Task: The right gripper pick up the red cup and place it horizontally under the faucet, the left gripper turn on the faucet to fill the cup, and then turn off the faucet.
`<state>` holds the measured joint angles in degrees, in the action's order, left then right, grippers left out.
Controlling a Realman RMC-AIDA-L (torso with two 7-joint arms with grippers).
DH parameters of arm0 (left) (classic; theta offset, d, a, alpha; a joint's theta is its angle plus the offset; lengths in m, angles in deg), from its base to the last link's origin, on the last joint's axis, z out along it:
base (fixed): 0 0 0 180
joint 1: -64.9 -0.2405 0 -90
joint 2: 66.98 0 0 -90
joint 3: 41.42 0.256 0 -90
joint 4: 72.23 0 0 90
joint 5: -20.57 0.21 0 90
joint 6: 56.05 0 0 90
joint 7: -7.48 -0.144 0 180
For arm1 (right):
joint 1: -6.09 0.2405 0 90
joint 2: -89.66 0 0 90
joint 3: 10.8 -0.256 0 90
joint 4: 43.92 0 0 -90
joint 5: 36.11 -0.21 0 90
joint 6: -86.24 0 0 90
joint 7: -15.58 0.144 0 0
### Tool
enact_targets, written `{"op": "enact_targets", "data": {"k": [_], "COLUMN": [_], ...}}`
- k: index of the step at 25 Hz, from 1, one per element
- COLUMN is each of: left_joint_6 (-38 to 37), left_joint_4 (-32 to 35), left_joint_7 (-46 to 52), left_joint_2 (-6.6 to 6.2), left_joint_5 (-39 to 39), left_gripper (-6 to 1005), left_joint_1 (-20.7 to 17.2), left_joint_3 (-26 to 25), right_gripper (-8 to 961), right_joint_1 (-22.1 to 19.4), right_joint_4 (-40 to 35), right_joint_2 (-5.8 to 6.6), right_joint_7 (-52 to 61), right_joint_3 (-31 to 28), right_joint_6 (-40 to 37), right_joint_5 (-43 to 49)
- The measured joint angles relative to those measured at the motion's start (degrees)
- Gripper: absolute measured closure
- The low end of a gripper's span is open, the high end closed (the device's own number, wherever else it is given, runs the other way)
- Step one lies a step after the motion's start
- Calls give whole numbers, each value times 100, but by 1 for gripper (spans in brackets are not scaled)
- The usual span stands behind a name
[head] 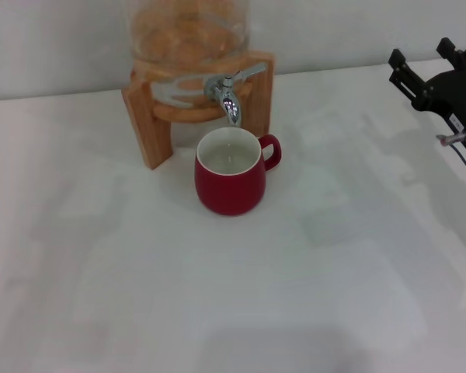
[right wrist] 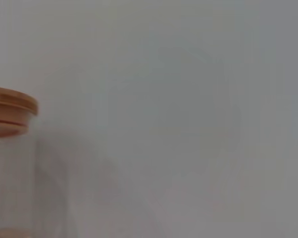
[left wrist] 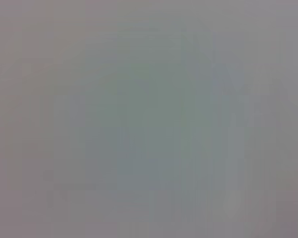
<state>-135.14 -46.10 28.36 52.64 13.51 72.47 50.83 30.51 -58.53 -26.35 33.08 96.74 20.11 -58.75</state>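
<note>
The red cup [head: 230, 180] stands upright on the white table [head: 334, 295], directly beneath the faucet [head: 229, 97] of the glass jar. The right hand [head: 435, 66] hangs at the table's far right, fingers spread wide and holding nothing.

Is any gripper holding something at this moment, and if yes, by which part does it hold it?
Nothing is held. The right gripper is open and empty at the table's far right, apart from the red cup, which stands alone under the faucet. The left gripper is not in view.
</note>
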Motion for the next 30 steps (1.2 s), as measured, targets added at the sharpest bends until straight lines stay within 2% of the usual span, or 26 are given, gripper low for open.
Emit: {"op": "enact_targets", "data": {"k": [5,18,30], "left_joint_6": [-109,-128,-118], "left_joint_4": [-291,-315,-447], "left_joint_7": [-107,-151,-318], "left_joint_2": [5,-9,7], "left_joint_5": [-384,-910,-1027], "left_gripper": [238,238,238], "left_joint_1": [224,500,497], "left_joint_3": [-5,-12,45], "right_gripper": [110,110,110], "right_joint_1": [70,109,116], "right_joint_4": [10,47,78], "right_joint_2": [19,60,47], "right_joint_7": [-57,-69,-71], "right_joint_3": [-152,-1017,-1061], "right_joint_6": [46,158,248], "right_joint_5": [-115,-117,-85]}}
